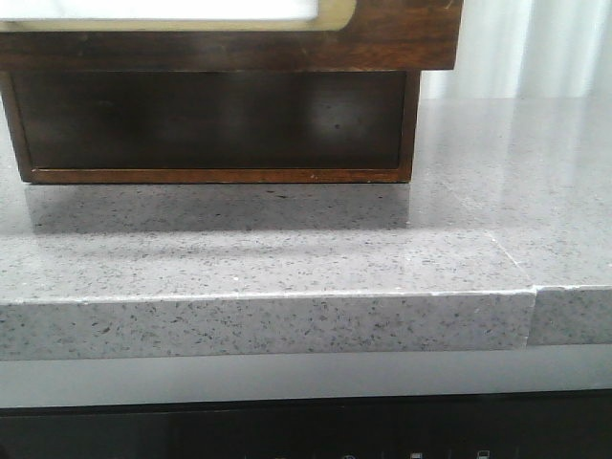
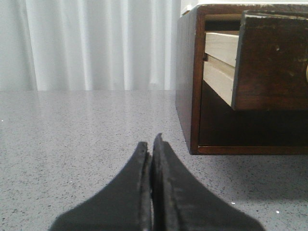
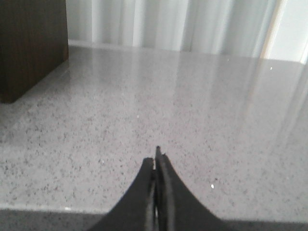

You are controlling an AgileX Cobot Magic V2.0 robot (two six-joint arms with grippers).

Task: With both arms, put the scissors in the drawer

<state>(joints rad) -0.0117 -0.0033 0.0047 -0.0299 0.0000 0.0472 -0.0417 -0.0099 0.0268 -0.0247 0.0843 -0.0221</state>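
Two tools showed only in their own wrist views, each pressed shut with nothing between its fingers: the left tool (image 2: 150, 142) and the right tool (image 3: 157, 156) both sat low over the speckled grey table (image 1: 287, 258). No scissors appeared in any view, so where they lay could not be told. Farther back on the table stood a dark brown wooden cabinet (image 1: 411, 124), its lower bay an open, shadowed hollow. Above that bay the drawer (image 1: 392, 33) jutted out toward the near edge, overhanging the cabinet's base, with part of its cream-framed white panel visible at the top of the front view. In the left wrist view the drawer's pale wooden side (image 2: 219, 57) showed behind its dark front. Farthest back hung white curtains (image 2: 96, 43).
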